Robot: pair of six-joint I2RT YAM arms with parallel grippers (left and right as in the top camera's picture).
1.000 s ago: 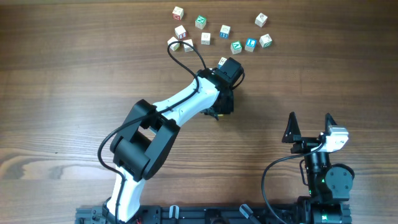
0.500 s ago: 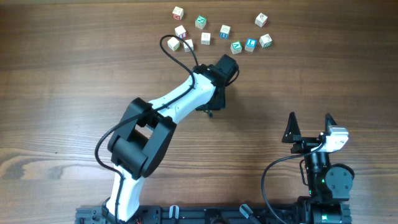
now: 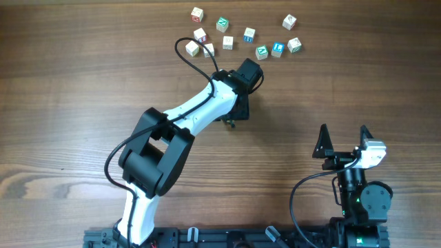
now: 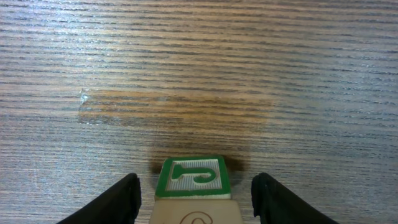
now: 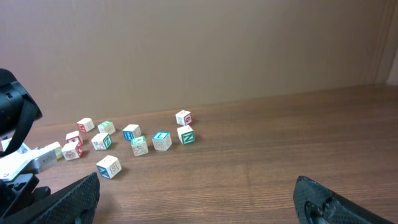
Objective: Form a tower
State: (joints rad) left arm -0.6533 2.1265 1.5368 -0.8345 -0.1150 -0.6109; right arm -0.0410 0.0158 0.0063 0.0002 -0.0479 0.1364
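Left gripper [image 4: 194, 194] stands released, jaws clear of green cube [image 4: 193, 176]; right gripper [image 3: 343, 141] gapes, idle. We judge placement done; next, lift straight off, no nudging.

Tower [image 4: 193, 186] stands on desk [image 4: 186, 62] between left fingers [image 4: 121, 202], touching neither. Loose cubes [image 3: 249, 34] lie scattered behind it, toward the far edge. Right fingers [image 3: 322, 141] sit at near right, well apart.
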